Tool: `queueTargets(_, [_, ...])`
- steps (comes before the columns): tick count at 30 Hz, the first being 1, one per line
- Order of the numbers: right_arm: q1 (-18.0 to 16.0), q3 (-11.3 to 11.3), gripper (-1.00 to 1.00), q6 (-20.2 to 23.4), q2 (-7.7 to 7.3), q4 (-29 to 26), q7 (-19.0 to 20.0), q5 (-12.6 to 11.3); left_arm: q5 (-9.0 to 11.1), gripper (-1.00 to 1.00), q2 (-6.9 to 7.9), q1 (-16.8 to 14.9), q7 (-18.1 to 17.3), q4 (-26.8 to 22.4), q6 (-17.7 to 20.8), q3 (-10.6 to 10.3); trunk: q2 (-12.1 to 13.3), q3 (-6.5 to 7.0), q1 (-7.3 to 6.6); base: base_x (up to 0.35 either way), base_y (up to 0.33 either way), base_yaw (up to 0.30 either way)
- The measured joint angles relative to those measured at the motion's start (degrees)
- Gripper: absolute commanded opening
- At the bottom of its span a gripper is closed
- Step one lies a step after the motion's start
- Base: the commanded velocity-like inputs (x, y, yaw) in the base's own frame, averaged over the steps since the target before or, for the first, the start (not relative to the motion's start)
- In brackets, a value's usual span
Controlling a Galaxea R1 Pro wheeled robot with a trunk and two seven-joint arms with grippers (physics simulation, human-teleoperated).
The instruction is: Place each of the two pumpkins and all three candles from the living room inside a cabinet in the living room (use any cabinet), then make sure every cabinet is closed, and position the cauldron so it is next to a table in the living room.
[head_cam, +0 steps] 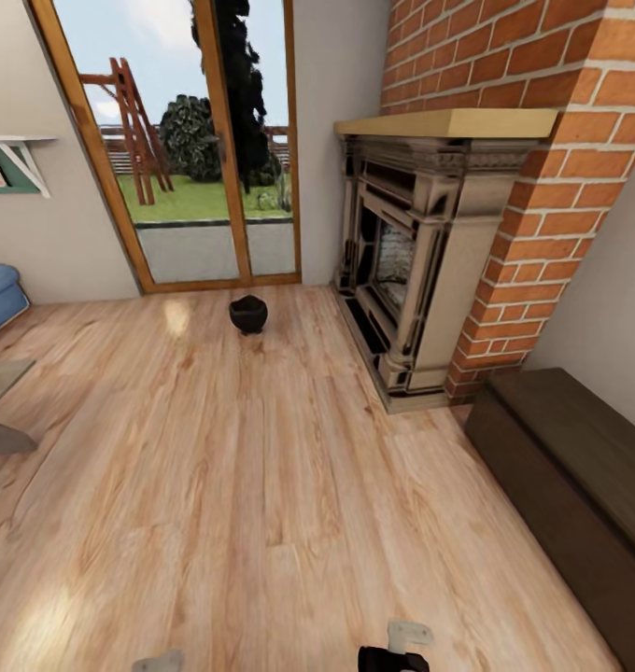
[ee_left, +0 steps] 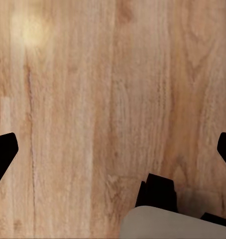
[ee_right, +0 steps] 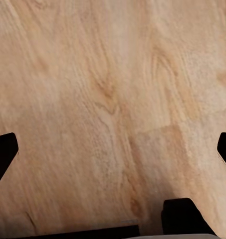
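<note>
Both jaws wide apart, empty, over wood floor point(ee_left: 93, 99).

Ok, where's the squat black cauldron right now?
In the head view, the squat matte black cauldron stands on the wooden floor just in front of the glass patio door, left of the stone fireplace.
</note>
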Motion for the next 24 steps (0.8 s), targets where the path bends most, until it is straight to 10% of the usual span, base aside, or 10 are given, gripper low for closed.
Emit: queueTargets(24, [0.47, 0.0, 1.0, -0.3, -0.02, 0.01, 0.0, 2.52, 0.0, 1.0, 0.0, 0.0, 0.0, 0.0, 0.0, 0.0, 0.0, 0.0, 0.0, 0.325, 0.0, 0.0])
